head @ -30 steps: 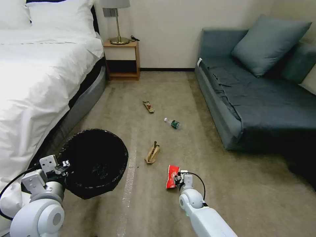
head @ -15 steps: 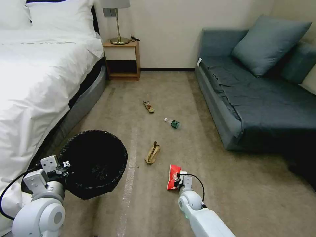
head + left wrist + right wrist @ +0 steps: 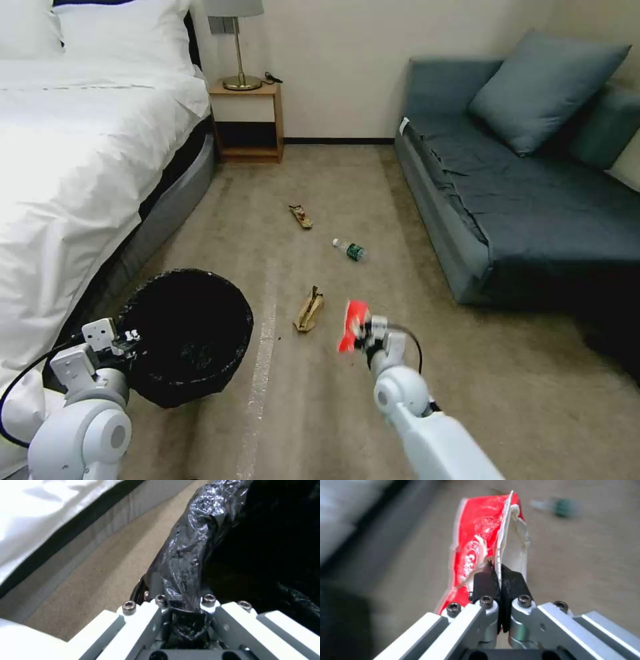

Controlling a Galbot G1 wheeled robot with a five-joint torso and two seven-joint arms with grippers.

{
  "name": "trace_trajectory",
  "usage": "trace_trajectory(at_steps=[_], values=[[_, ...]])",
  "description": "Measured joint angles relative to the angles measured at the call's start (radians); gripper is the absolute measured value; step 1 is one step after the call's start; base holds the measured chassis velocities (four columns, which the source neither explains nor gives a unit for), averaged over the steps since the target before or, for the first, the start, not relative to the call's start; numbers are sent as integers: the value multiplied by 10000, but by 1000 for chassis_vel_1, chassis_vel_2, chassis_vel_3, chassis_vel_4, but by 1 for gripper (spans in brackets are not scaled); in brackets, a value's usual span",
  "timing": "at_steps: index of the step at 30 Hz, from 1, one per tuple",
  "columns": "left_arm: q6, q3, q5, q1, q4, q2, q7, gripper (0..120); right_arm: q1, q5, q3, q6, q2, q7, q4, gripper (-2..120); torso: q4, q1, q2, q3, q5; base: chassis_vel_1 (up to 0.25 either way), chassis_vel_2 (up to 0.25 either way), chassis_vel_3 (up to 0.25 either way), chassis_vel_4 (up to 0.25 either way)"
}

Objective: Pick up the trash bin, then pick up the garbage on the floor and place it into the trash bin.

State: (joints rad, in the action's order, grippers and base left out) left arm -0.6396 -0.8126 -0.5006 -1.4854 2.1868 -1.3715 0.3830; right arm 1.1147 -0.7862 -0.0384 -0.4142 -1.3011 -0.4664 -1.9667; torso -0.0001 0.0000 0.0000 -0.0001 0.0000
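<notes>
Holding the trash bin [image 3: 183,337] by its bag-lined rim at 8 o'clock in the head view, our left tool [image 3: 181,610] is clamped tight. Our right tool [image 3: 500,580] pinches the red-and-white snack packet [image 3: 353,325] clear of the floor [image 3: 507,393], at 5 o'clock. We judge the first piece to be in carry; next it must swing toward 9 o'clock over the bin's mouth. The tan wrapper [image 3: 308,310], bottle [image 3: 350,250] and brown-yellow wrapper [image 3: 301,216] lie ahead toward 12 o'clock.

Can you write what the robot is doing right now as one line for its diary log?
left gripper: shut on trash bin rim | right gripper: shut on red-and-white snack packet, off the carpet
</notes>
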Motion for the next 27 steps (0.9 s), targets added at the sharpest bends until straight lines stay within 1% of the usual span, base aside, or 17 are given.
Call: trace_trajectory(at_steps=[1, 2, 4, 6, 7, 8, 10, 11, 13, 14, 17, 18, 20, 23, 25, 26, 27], values=[[15, 61, 32, 12, -101, -38, 0, 3, 13, -303, 465, -57, 19, -107, -849, 0, 0, 0, 1, 0, -2, 0, 0, 0, 0], [15, 61, 32, 12, -101, -38, 0, 3, 13, -303, 465, -57, 19, -107, -849, 0, 0, 0, 1, 0, -2, 0, 0, 0, 0], [46, 145, 67, 15, -197, -104, 0, 3, -51, -552, 1310, -96, 4, -239, -1605, 0, 1, 0, 0, 0, -1, 0, 0, 0, 0], [81, 199, 66, 14, -248, -140, -4, 3, -127, -621, 1931, -96, -23, -266, -1851, 0, 2, 0, 1, 0, -1, 0, 0, 0, 0], [81, 199, 66, 14, -248, -140, -4, 3, -127, -621, 1931, -96, -23, -266, -1851, 0, 2, 0, 1, 0, -1, 0, 0, 0, 0], [104, 237, 66, 3, -269, -170, -20, 3, -197, -631, 2388, -76, -52, -269, -1903, 0, 1, 0, 1, 0, -1, 0, 0, 0, 0], [126, 318, 60, -33, -253, -261, -42, 3, -393, -534, 3300, -5, -186, -275, -1632, 0, 1, 0, 1, -1, -1, 0, 0, 0, 0], [126, 318, 60, -33, -253, -261, -42, 3, -393, -534, 3300, -5, -186, -275, -1632, 0, 1, 0, 1, -1, -1, 0, 0, 0, 0], [126, 448, 51, -93, -102, -418, -50, 3, -649, -160, 4031, 175, -436, -343, -850, 0, 2, 0, 1, 0, -3, 0, 0, 0, 0], [126, 448, 51, -93, -102, -418, -50, 3, -649, -160, 4031, 175, -436, -343, -850, 0, 2, 0, 1, 0, -3, 0, 0, 0, 0], [117, 671, 52, -223, 207, -677, -58, 3, -1018, 547, 4774, 509, -968, -498, 578, 0, 2, 0, 0, 0, -2, 0, 0, 0, 0], [117, 671, 52, -223, 207, -677, -58, 3, -1018, 547, 4774, 509, -968, -498, 578, 0, 2, 0, 0, 0, -2, 0, 0, 0, 0], [91, 744, 52, -322, 389, -763, -64, 3, -1191, 940, 4980, 687, -1162, -560, 1167, 0, 3, 0, 0, 0, 0, 0, 0, 0, 0], [83, 746, 58, -396, 503, -780, -83, 3, -1286, 1067, 5007, 698, -1179, -603, 1353, 0, 2, 0, 0, 0, -1, 0, 0, 0, 0], [79, 716, 61, -417, 535, -776, -95, 3, -1316, 1144, 5001, 697, -1119, -609, 1349, 6, 2, 0, 0, 0, 0, 0, 0, 0, 0], [78, 698, 64, -416, 535, -770, -95, 3, -1316, 1179, 4988, 688, -1079, -604, 1296, 11, 1, 0, 0, 1, -1, 0, 0, 0, 0], [78, 698, 64, -416, 535, -770, -95, 3, -1316, 1179, 4988, 688, -1079, -604, 1296, 11, 1, 0, 0, 1, -1, 0, 0, 0, 0]])
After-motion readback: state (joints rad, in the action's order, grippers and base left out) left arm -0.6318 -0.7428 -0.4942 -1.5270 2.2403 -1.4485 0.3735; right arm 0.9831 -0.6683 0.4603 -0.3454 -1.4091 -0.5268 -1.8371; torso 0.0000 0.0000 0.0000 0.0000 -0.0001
